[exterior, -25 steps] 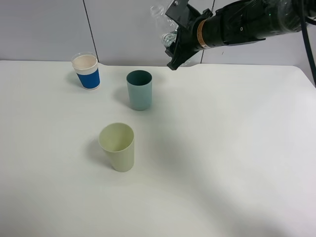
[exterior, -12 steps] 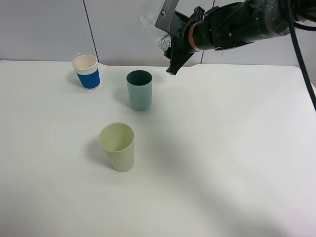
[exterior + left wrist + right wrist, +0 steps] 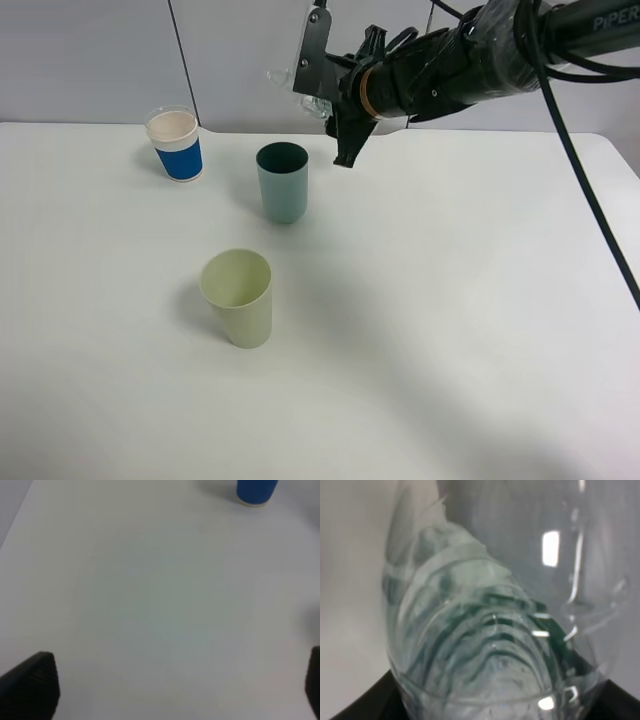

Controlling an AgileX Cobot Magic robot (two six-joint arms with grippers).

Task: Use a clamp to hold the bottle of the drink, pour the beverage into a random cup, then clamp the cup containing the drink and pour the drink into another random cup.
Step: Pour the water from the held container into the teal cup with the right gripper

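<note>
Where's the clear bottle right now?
In the high view the bottle hangs tilted in the right end effector, up in the air just above and right of the teal cup.

paper cup (image 3: 175, 146) left of rear tumbler (image 3: 283, 187), front tumbler (image 3: 240, 303) nearer

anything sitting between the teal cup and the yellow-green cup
No. In the exterior high view only bare white table lies between the teal cup and the yellow-green cup.
</note>
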